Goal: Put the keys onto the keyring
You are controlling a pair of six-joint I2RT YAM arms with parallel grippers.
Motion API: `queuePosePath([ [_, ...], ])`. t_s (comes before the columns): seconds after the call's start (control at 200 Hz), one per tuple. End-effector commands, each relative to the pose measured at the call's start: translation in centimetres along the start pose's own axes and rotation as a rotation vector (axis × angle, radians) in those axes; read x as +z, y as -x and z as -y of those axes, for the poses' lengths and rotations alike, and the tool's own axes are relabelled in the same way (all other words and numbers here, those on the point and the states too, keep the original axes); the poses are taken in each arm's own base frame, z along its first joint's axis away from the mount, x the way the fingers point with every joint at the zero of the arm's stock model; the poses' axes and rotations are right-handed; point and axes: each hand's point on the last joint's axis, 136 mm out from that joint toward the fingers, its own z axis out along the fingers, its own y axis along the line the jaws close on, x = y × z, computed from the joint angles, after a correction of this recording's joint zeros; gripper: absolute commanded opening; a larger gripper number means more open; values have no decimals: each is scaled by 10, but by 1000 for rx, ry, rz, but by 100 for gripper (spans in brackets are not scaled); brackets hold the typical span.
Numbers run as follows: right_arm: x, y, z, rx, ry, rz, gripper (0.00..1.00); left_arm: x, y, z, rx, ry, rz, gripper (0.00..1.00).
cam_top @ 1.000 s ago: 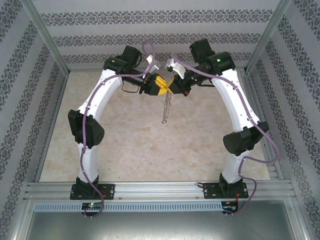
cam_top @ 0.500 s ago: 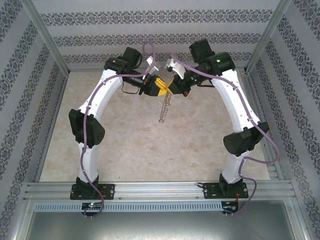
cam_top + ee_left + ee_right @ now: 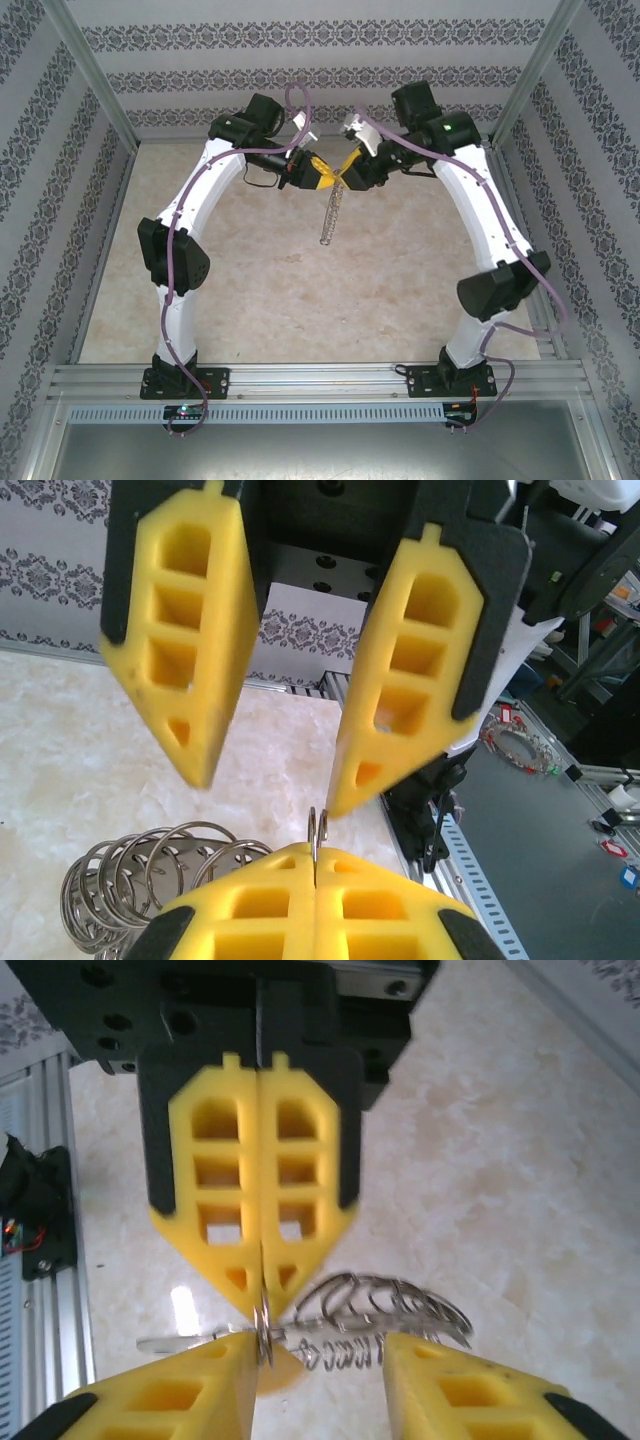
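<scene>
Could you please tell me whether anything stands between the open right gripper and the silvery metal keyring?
Nothing visible does. The left gripper is shut on one thin loop of the silvery metal keyring, whose other loops hang beside it. The right gripper stands open, its fingers on either side of that clamped loop, with nothing between.

We hold both arms arched inward, the wrists facing one another, fingertips nearly meeting. Our left gripper (image 3: 315, 875) has its jaws pressed together; our right gripper (image 3: 318, 1352) has them apart
</scene>
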Motion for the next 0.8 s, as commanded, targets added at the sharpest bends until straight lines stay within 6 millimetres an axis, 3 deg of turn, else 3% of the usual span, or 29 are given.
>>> queuePosePath([
  [0.0,-30,20,-1,19,-61,174,41,0,13,6,30,-22,31,0],
  [0.135,-29,9,-8,75,-67,290,45,-1,15,8,41,-15,28,0],
  [0.295,-6,-19,-16,113,-81,320,48,-2,16,7,42,-12,32,0],
  [0.465,12,-32,-26,94,-109,371,49,-1,17,7,41,-13,34,0],
  [0.794,29,-27,-28,77,-100,411,52,-1,19,6,45,-12,35,0],
])
